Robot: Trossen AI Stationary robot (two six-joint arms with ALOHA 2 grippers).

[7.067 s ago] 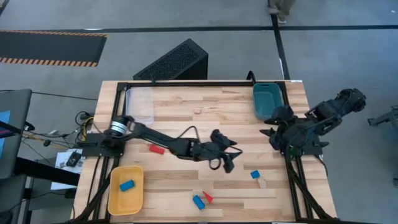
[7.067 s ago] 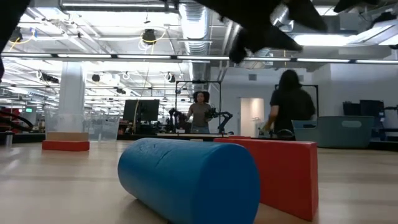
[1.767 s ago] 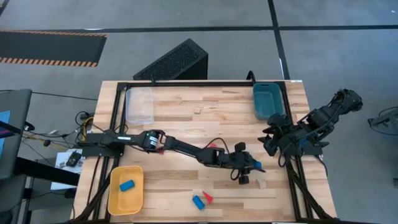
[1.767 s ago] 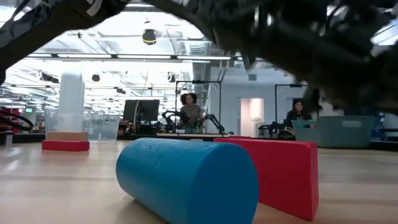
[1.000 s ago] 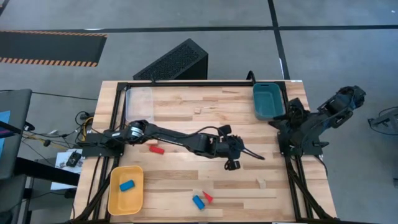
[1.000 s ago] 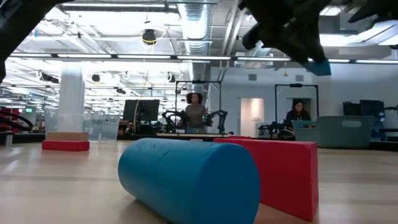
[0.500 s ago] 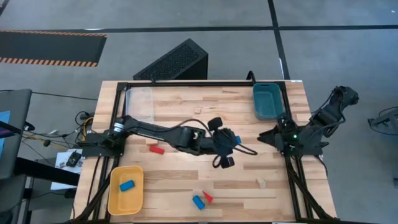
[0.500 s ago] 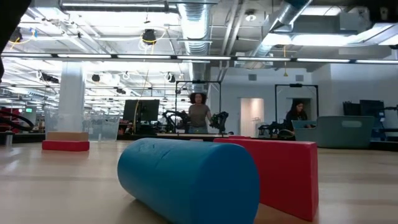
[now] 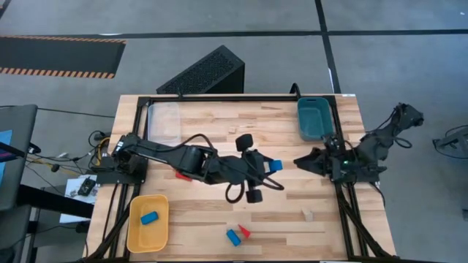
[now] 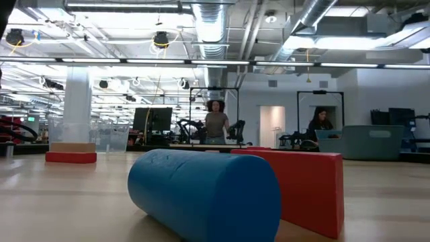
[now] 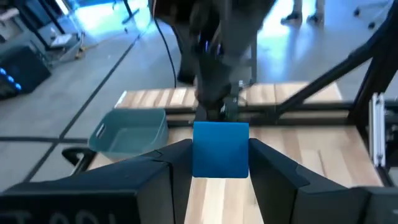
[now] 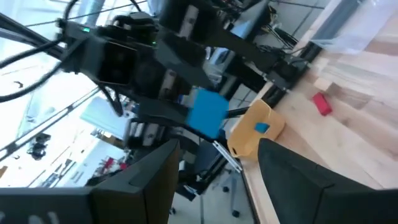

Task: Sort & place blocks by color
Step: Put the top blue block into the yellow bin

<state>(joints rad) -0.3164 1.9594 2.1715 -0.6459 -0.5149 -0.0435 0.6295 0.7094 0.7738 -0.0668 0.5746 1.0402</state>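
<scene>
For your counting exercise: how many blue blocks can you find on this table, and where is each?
3. One blue block is held in the left end effector mid-table, one lies in the yellow tray, one lies beside the red wedge. The arm may hide others.

A blue block [image 9: 275, 166] sits pinched mid-frame above the table; a blue [image 9: 233, 237] and red wedge [image 9: 243, 231] touch at bottom centre; a red [image 9: 183, 175] left-centre; pale wood [image 9: 308, 215] lower right; another blue [image 9: 149, 217] lower left.

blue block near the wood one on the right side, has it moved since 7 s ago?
Yes. The blue block left its spot beside the pale wood block; the left gripper now holds it up nearer the teal tray.
</scene>
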